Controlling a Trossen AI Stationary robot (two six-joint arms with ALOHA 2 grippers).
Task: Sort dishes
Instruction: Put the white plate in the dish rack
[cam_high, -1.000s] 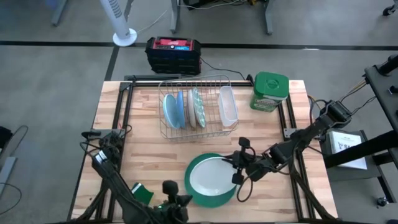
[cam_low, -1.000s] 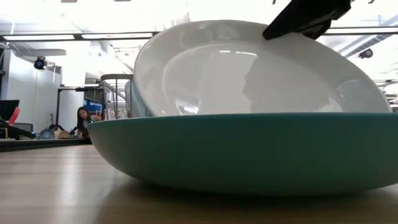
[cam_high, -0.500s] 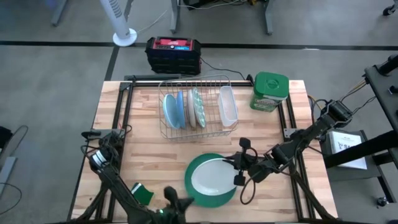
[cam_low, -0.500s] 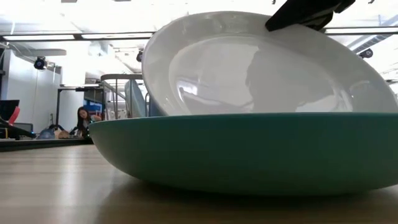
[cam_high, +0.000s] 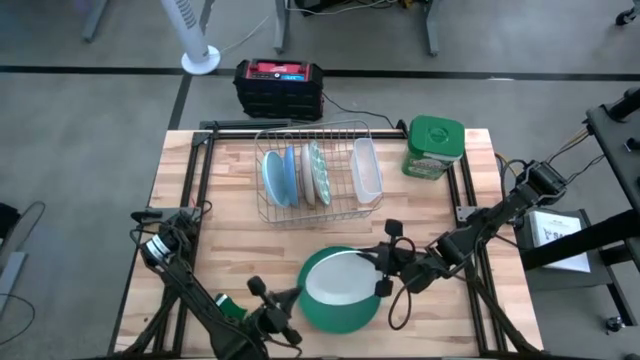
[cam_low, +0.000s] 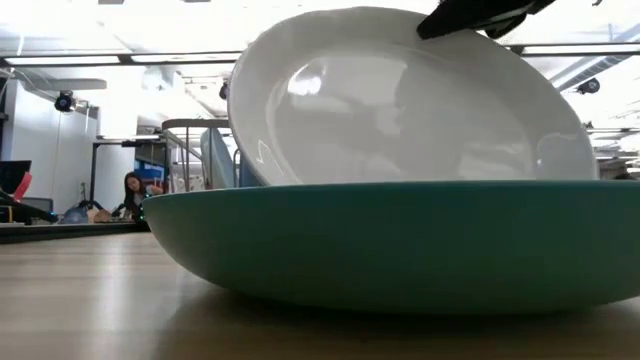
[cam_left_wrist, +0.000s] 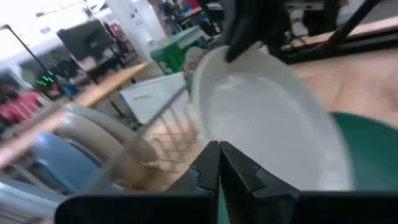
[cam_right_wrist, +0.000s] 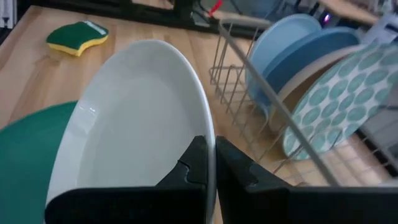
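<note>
Right gripper (cam_right_wrist: 208, 163) has its jaws pinched shut on the rim of the white plate (cam_high: 338, 283), tilting it up out of the big green plate (cam_high: 340, 315) at the front of the desk (cam_high: 230, 240). Left gripper (cam_high: 290, 296) sits just beside the green plate, jaws closed w/ nothing in them. Behind is the wire rack (cam_high: 312, 176) w/ blue plates (cam_high: 278, 177) and a patterned one (cam_high: 319, 172) upright. Sponge (cam_high: 232, 311) front-left, green-lidded tub (cam_high: 434, 146) back-right.
</note>
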